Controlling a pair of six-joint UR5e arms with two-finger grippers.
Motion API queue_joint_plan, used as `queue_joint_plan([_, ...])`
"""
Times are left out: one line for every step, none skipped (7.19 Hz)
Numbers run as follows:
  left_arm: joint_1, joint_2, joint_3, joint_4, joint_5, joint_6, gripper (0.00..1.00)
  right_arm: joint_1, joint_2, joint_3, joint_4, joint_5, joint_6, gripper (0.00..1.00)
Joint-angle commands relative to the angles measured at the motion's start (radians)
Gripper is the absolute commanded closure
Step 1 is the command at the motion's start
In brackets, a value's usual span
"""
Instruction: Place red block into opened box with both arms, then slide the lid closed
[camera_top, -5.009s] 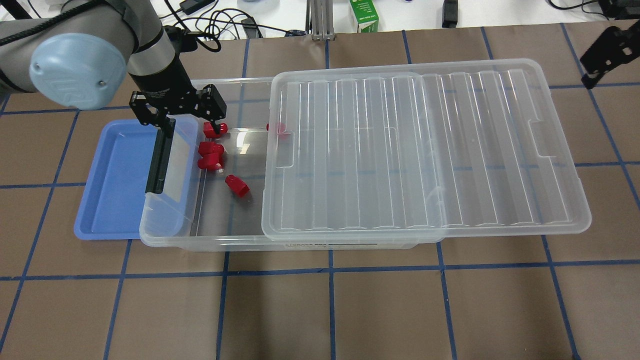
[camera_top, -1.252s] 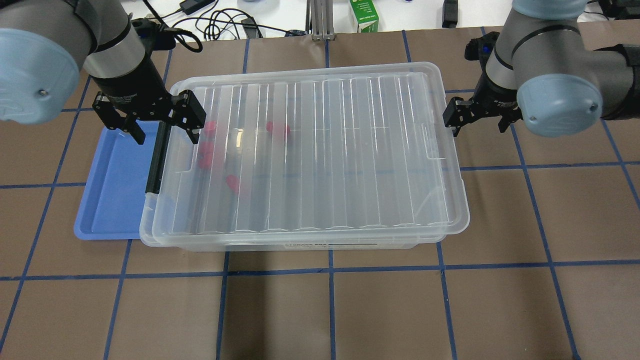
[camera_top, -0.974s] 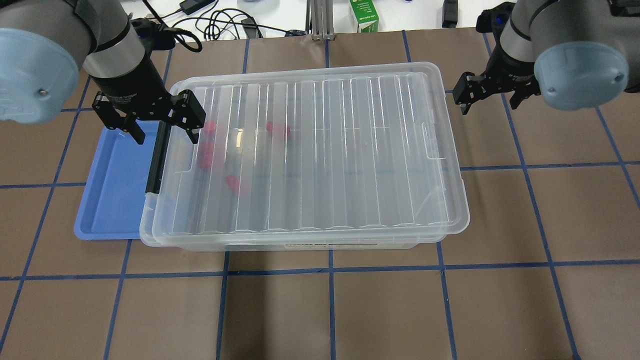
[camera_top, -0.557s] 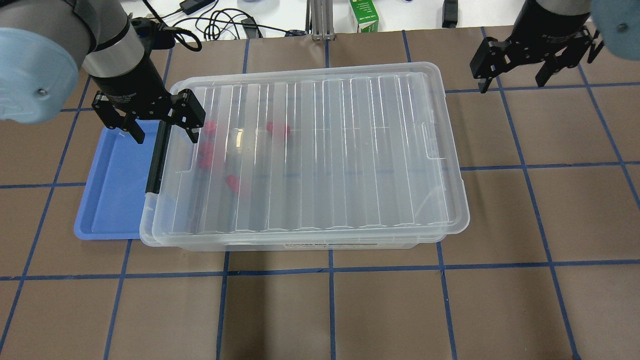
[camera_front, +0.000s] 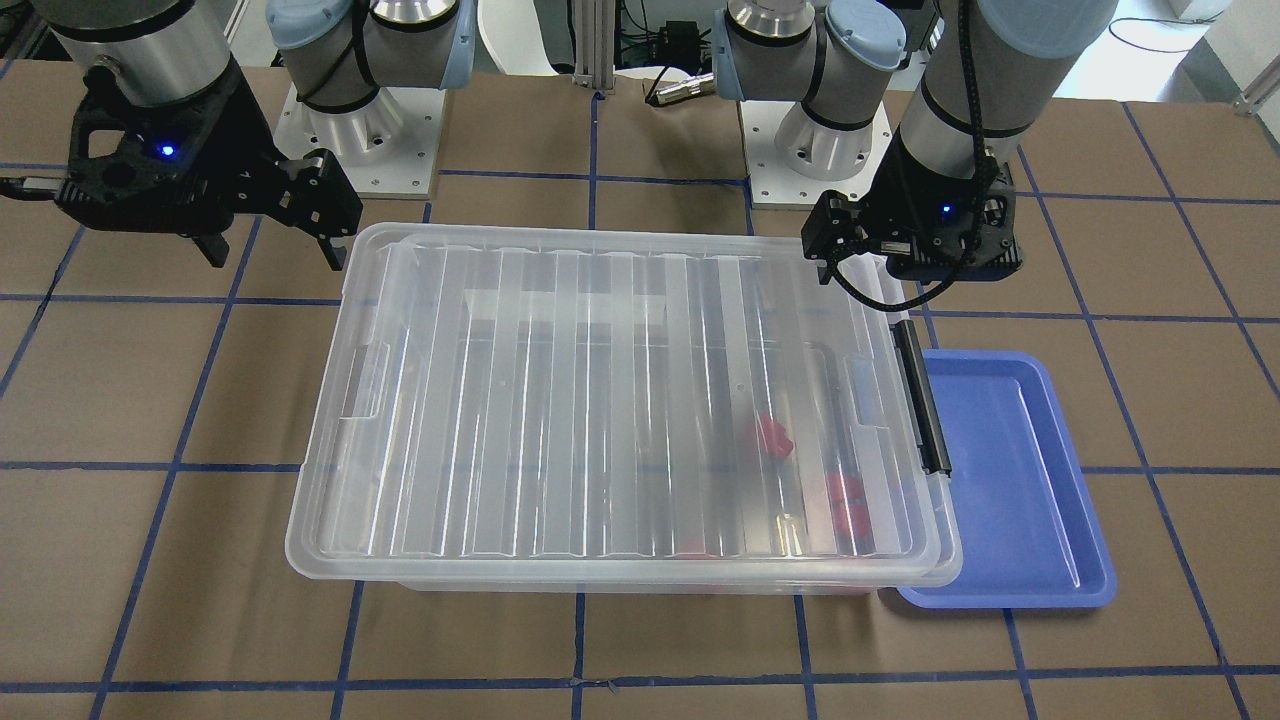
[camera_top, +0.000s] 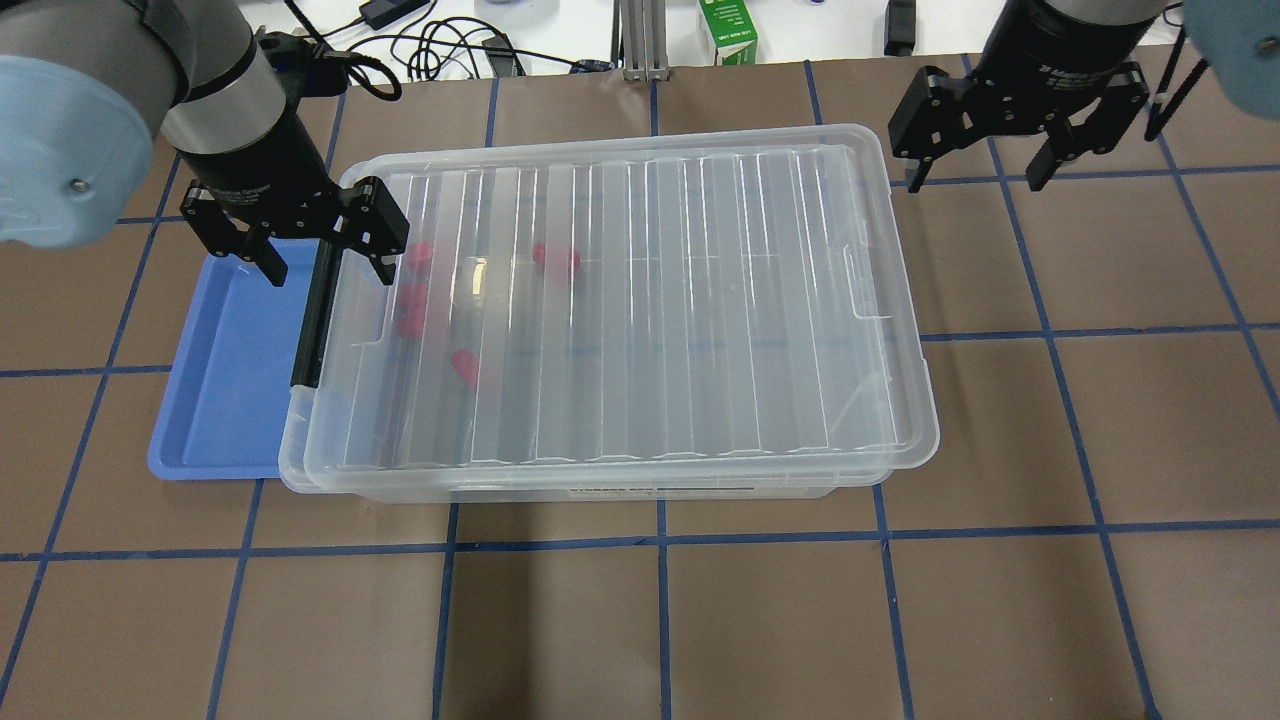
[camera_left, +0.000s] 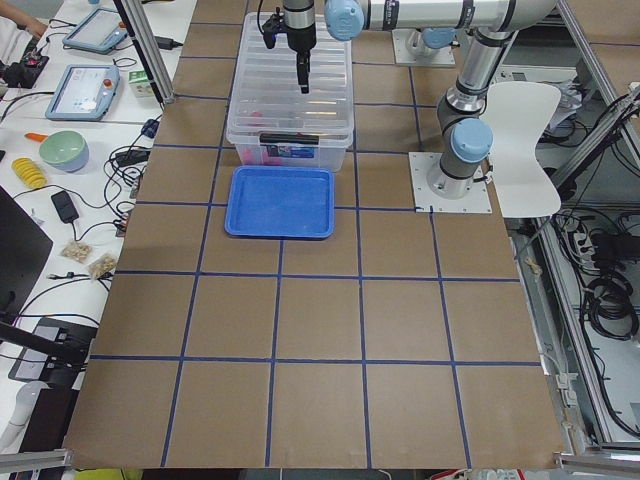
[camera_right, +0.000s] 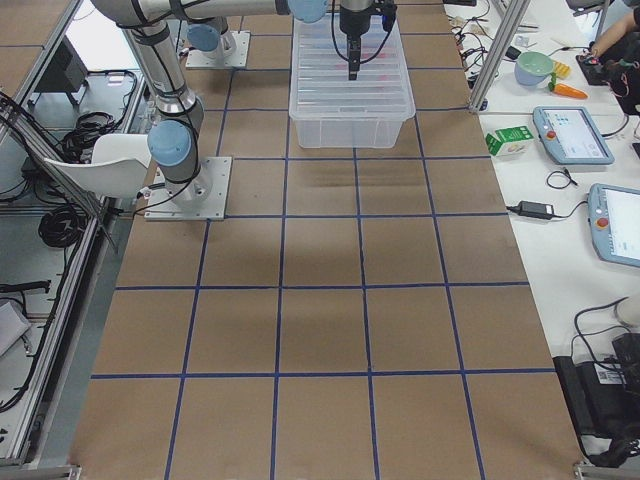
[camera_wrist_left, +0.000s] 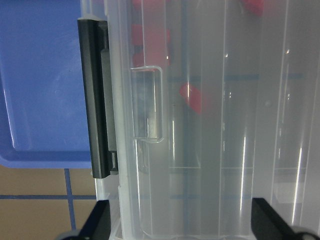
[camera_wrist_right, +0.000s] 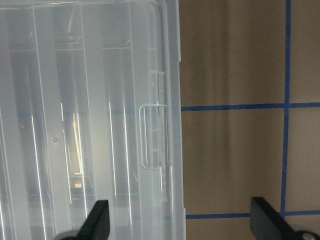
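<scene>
A large clear plastic lid (camera_top: 640, 300) with crosswise ribs lies over the whole of the shallow clear plastic box (camera_top: 600, 489) in the middle of the overhead view. It sits slightly askew, its lower right corner jutting past the box wall. Small red plastic blocks (camera_top: 557, 258) show as pink blurs through the lid: 1 upper centre-left, the others clustered near the box's left end. A black bar latch (camera_top: 312, 320) runs down that end, which overlaps a blue plastic tray (camera_top: 225, 380).

The left end effector (camera_top: 327, 268) hangs spread wide at the upper left corner of the box, 1 finger over the tray and 1 over the lid, gripping nothing. The right end effector (camera_top: 972, 172) is also spread wide and empty above the brown, blue-taped bench (camera_top: 700, 620), just beyond the lid's upper right corner.

A dark label strip on the box's front wall carries print too small to read. The writing on the green carton (camera_top: 728, 30) at the top edge is also illegible.
</scene>
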Motion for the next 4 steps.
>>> queue_joint_plan([-0.002, 0.000, -0.001, 0.001, -0.001, 0.000, 0.00, 0.013, 0.008, -0.001, -0.009, -0.026, 0.005, 0.00])
queue_joint_plan([-0.003, 0.000, -0.001, 0.001, -0.002, 0.000, 0.00, 0.013, 0.008, -0.002, -0.009, -0.032, 0.005, 0.00])
queue_joint_plan([-0.003, 0.002, -0.001, 0.001, -0.002, 0.000, 0.00, 0.013, 0.008, -0.001, -0.009, -0.031, 0.005, 0.00])
queue_joint_plan([-0.003, 0.006, 0.001, 0.001, -0.008, 0.000, 0.00, 0.013, 0.008, -0.002, -0.010, -0.031, 0.006, 0.00])
